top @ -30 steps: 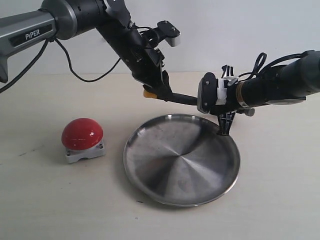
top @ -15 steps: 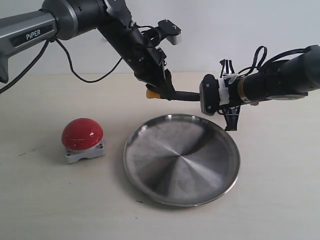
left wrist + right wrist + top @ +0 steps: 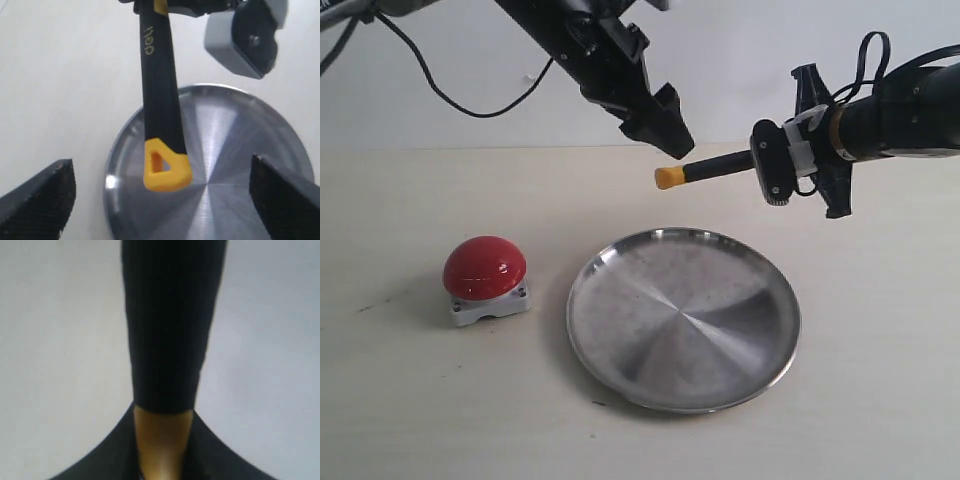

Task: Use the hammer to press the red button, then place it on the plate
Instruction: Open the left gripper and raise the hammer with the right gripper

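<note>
The hammer (image 3: 715, 168) hangs level in the air over the far rim of the plate (image 3: 620, 330), its yellow looped end pointing left. My right gripper (image 3: 790, 165) is shut on its yellow neck (image 3: 162, 440); the head is hidden in the gripper. The black handle (image 3: 170, 325) runs close past the right wrist camera. My left gripper (image 3: 665, 135) hovers just above the looped end, open wide, its fingers (image 3: 45, 195) holding nothing. The handle (image 3: 157, 90) and the plate (image 3: 240, 150) show beyond them. The red button (image 3: 484, 267) sits on the table left of the plate.
The tabletop (image 3: 400, 400) is pale beige, with a white wall behind it. A black cable (image 3: 470, 105) loops down from the left arm at the back left. The right arm's cable (image 3: 870, 50) arcs above its wrist.
My left gripper has let go of the hammer's looped end and risen. My right gripper has lifted the hammer up and to the right, bringing it level.
</note>
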Robot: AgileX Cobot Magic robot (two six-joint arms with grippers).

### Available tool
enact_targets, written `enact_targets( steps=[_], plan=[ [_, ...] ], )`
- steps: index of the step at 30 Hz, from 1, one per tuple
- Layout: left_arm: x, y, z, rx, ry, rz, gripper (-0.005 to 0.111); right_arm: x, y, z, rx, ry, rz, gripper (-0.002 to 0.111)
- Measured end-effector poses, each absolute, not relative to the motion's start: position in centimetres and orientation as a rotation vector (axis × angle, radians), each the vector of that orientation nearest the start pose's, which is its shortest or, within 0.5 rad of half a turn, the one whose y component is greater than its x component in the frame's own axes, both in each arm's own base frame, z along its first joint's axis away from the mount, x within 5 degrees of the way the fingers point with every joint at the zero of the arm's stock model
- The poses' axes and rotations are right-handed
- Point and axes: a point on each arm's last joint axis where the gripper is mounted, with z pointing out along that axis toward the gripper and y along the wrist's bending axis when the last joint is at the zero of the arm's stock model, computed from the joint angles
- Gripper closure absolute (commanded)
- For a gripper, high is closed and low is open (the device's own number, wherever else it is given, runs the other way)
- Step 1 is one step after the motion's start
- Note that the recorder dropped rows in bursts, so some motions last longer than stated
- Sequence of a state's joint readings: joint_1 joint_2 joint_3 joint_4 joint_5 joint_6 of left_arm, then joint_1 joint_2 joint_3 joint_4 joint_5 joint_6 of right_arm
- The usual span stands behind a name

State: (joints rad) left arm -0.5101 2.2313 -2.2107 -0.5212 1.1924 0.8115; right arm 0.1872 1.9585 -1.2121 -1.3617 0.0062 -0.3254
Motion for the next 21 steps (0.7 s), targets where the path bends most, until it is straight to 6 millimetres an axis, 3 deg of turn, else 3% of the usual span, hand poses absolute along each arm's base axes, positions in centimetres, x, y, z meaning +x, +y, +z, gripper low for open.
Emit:
enact_targets(
  steps=[3,9,14,21],
  plan=[
    [40.0,-27.4,30.8,1.485,2.064,-0.625,0.017,40.8,7.6,18.7,-1.956,1.339,-0.842,0.108],
    [39.5,-27.6,31.6,1.471,2.047,-0.683,0.023,38.0,7.3,20.5,-1.990,1.255,-0.857,0.108],
    [39.4,-27.7,32.0,1.420,2.046,-0.780,0.049,35.5,7.1,22.8,-1.924,1.243,-0.850,0.108],
    [39.8,-27.1,32.1,1.359,2.081,-0.819,0.083,32.2,7.5,26.7,-1.511,1.396,-0.596,0.108]
  ],
)
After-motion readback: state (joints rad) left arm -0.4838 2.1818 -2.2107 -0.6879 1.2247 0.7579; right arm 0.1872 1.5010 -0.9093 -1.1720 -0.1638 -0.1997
